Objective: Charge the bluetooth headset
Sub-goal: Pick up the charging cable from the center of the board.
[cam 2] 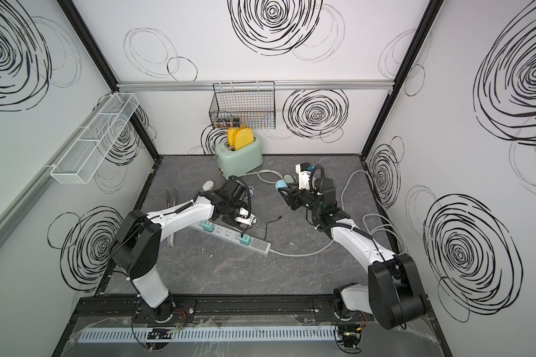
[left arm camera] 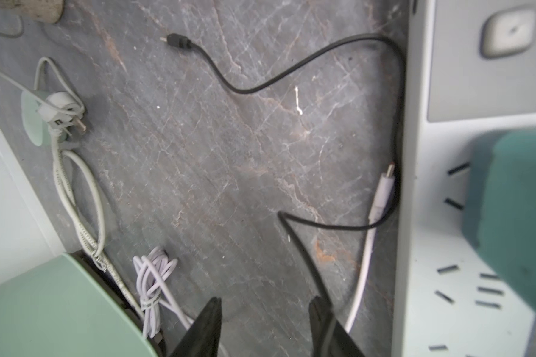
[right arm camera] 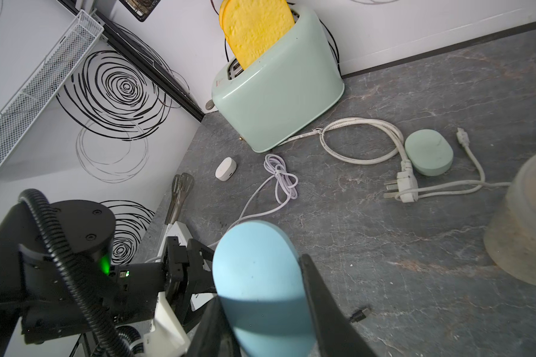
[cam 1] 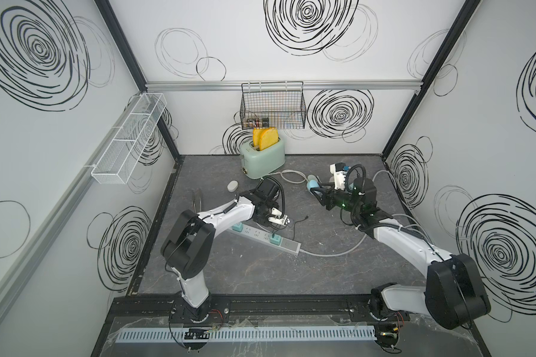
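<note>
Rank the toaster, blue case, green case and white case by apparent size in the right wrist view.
1. toaster
2. blue case, nearly as large, but it sits right at the camera
3. green case
4. white case, smallest, but also farther off
</note>
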{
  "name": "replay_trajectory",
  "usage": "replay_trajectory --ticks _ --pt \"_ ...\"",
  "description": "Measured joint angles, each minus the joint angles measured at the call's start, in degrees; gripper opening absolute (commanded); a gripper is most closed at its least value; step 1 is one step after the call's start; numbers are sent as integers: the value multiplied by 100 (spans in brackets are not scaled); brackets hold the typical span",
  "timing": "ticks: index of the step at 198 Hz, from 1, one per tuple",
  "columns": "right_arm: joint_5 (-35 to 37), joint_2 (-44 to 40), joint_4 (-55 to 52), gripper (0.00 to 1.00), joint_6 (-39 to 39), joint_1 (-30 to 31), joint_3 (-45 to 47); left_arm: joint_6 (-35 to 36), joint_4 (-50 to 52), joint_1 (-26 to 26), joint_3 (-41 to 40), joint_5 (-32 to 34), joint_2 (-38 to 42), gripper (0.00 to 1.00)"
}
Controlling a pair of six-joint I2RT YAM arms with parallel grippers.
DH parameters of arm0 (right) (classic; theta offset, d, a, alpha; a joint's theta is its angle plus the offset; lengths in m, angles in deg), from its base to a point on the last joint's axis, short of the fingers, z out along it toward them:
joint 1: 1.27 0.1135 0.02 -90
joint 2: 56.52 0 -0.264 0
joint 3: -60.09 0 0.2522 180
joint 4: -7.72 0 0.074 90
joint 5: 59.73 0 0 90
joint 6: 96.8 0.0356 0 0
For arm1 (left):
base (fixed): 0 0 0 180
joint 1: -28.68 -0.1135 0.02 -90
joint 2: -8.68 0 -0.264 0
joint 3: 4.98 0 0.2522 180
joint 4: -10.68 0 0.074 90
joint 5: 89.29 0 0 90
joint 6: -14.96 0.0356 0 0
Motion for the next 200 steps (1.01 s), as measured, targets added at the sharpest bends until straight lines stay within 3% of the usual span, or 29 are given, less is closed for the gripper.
replay_trajectory --ticks 70,124,200 --pt "-31 -79 2 18 59 -13 39 -103 444 181 15 -68 -337 51" --pt "-129 -107 42 18 142 -85 105 -223 223 216 -114 -90 -407 51" --pt "-155 -225 48 18 179 -85 105 -981 -149 -190 330 -306 -927 46"
